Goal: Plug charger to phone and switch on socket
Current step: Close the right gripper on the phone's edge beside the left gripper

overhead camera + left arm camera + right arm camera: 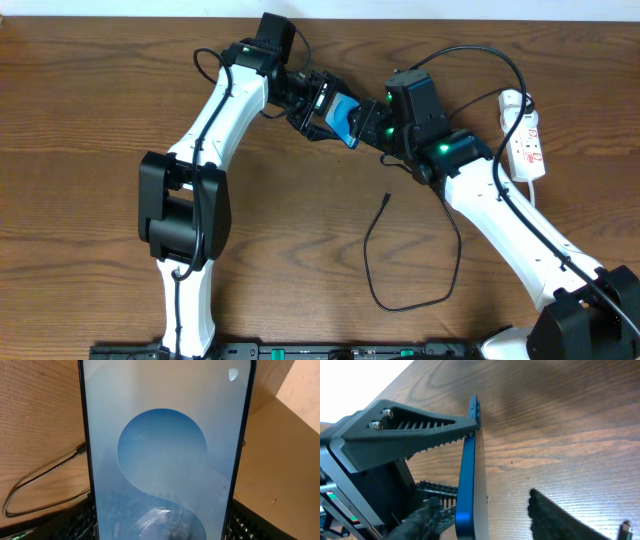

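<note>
Here we find the phone (165, 450) clamped in the left pincer (328, 108) and standing between the half-spread fingers (560, 515) of the right pincer (481, 499).

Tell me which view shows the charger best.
Overhead. The charger shows there from its tip right round its loop, with nothing in front of it. Left wrist catches only the tip end and part of the loop, left of the phone. Right wrist shows just its tip, at the bottom right corner.
</note>
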